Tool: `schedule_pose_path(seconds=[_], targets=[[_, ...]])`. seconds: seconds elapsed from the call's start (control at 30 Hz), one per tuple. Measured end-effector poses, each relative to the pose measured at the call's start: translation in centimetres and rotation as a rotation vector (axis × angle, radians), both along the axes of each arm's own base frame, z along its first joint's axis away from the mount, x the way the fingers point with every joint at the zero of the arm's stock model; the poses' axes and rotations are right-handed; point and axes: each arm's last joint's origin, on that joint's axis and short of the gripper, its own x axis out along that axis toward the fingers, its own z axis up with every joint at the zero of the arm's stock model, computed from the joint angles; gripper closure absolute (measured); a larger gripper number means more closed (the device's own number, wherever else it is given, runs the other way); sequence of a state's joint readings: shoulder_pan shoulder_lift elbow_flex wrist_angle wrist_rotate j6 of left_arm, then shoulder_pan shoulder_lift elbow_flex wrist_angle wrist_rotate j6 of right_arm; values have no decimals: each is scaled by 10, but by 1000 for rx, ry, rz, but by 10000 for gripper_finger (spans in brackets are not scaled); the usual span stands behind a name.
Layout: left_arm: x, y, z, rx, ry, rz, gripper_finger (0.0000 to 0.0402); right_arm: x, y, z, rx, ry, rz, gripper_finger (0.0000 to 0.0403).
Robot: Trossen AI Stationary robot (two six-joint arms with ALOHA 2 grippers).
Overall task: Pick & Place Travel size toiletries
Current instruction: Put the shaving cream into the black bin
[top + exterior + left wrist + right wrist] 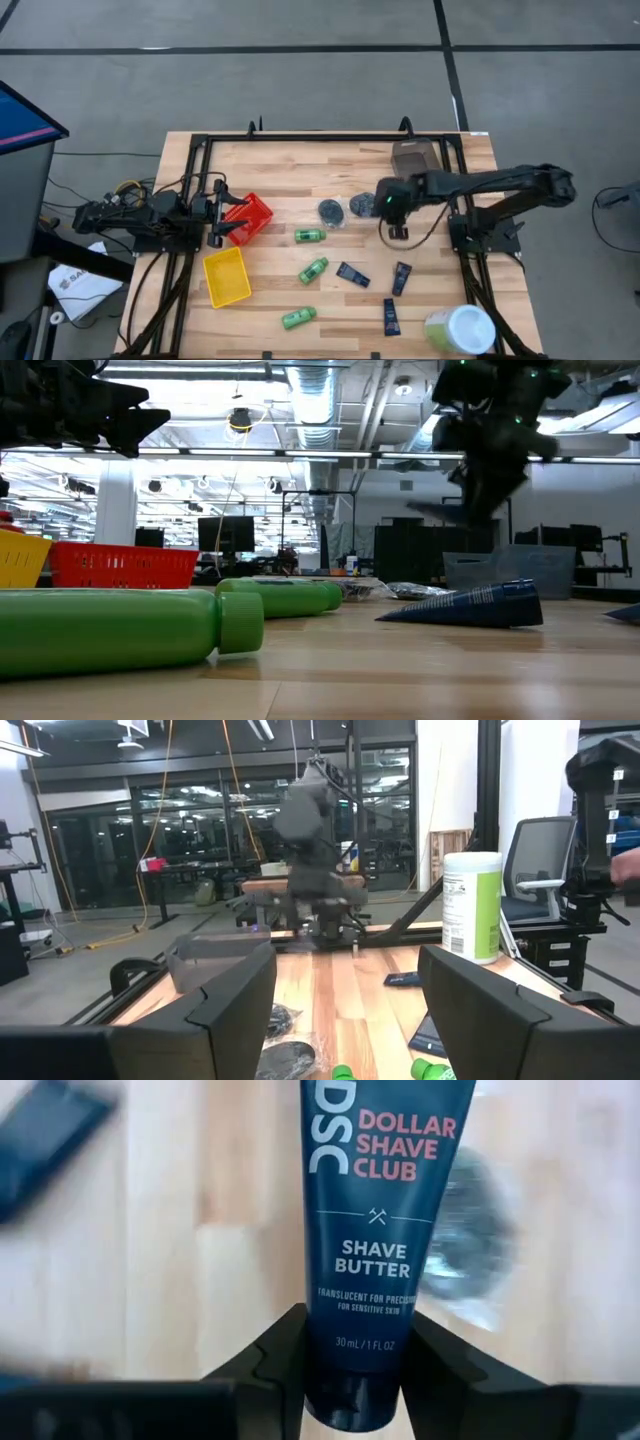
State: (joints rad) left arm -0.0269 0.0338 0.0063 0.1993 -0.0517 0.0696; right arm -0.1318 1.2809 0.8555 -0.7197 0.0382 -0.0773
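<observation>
My right gripper (396,212) hangs above the table's right middle, shut on a dark blue "Shave Butter" tube (380,1200). On the wood lie three more blue tubes (352,275) (401,278) (391,317), three green bottles (309,235) (313,270) (298,318) and two dark discs (331,211) (362,204). At the left edge, beside the red bin (252,217), my left gripper (345,990) stands open and holds nothing. My right gripper pinches the tube between its two fingers at the cap end (352,1365), one finger (275,1355) on each side. The fingers slant steeply down from above. The tube sticks out sideways from the fingertips, roughly level, and is lifted clear of the table.
A yellow bin (227,277) lies near the left front, a grey-brown bin (415,157) at the far right. A large green-and-white tub (460,330) stands at the near right corner. A dark frame rail (300,137) runs along the table's far side.
</observation>
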Motion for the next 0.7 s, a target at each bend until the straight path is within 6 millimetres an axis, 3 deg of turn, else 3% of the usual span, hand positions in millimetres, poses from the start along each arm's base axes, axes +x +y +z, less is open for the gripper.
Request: schedule_pose_path(seconds=[0.17, 0.33, 0.53, 0.7], targets=[[0, 0, 0, 0, -4, 0, 160, -25, -31, 27, -31, -139, -287, 268], [0, 0, 1, 0, -5, 0, 160, -48, -61, 39, -10, -220, -606, 285], [0, 0, 1, 0, -5, 0, 160, -68, -89, 29, 68, -142, -922, 268], [0, 0, 0, 0, -5, 0, 160, -68, -106, 11, 95, -30, -1018, 262]])
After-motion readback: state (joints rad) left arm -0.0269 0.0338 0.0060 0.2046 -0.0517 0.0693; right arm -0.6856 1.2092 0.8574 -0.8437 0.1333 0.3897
